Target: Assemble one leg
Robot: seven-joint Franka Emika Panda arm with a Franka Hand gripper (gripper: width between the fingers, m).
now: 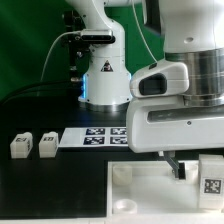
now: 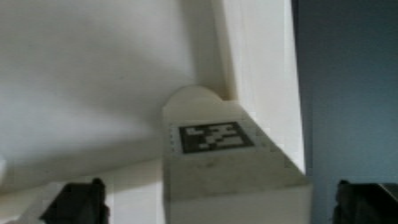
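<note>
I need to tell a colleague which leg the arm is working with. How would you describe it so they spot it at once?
Start at the large white tray along the front edge of the table. At its end on the exterior view's right, under the arm, stands the leg, upright beside the pincer. The other two blocks sit apart on the black table, far off on the exterior view's left.

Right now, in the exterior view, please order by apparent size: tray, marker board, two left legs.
Largest: the tray. Next: the marker board. Smallest: the left leg and the leg beside it, which look alike, so unranked.

Arm reaches down; gripper [image 2: 210, 200] points downward, fingers [image 2: 75, 200] spread apart.
</note>
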